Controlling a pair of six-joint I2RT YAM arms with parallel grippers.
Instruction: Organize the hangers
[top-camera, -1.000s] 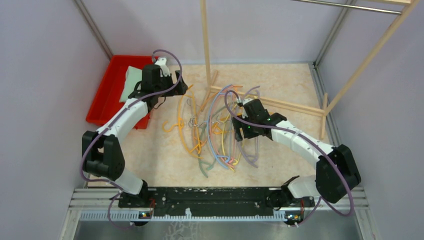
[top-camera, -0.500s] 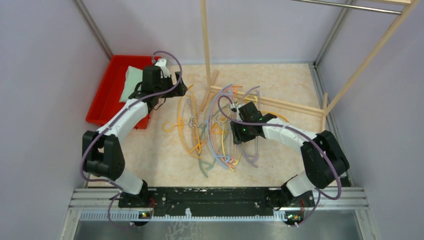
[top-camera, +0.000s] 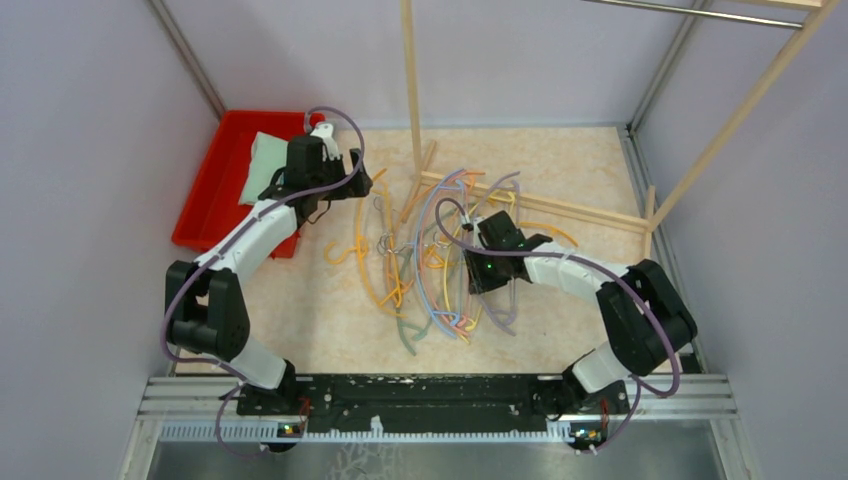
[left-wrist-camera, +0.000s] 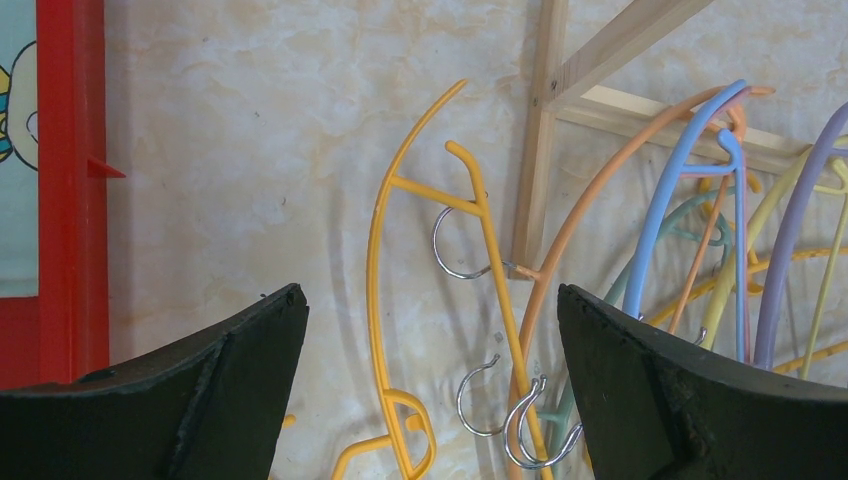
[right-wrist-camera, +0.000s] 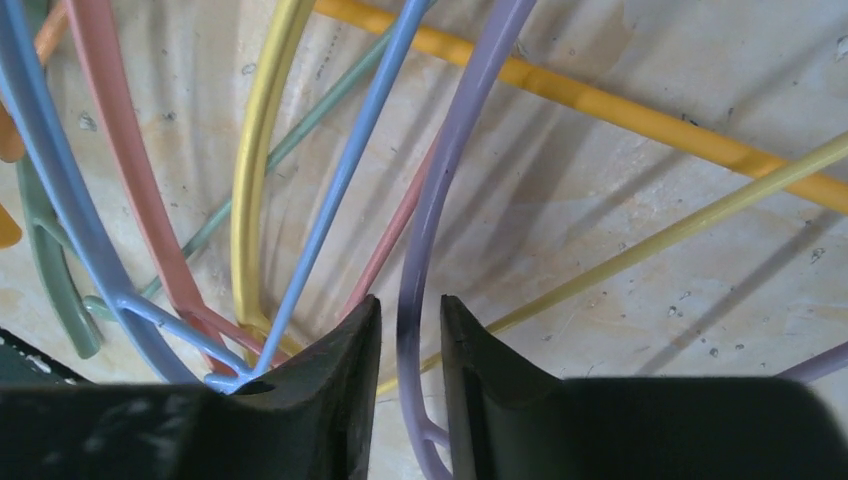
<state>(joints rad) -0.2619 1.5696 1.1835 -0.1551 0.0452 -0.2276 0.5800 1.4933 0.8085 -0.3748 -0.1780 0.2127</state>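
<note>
- Closing on the lavender hanger (right-wrist-camera: 455, 150), your right gripper (right-wrist-camera: 410, 310) singles it from the centrally heaped hangers (top-camera: 420, 270) (untangling one at a time, I judge).
- Your left gripper (left-wrist-camera: 430, 300) hangs spread above the yellow hanger (left-wrist-camera: 375, 270).

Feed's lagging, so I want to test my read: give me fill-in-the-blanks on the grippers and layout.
The right gripper is closing on the lavender hanger; the left gripper stands ___.
The red tray lies on the robot's ___ side.
The rack poles are made of ___.
Missing words: open; left; wood.
</note>
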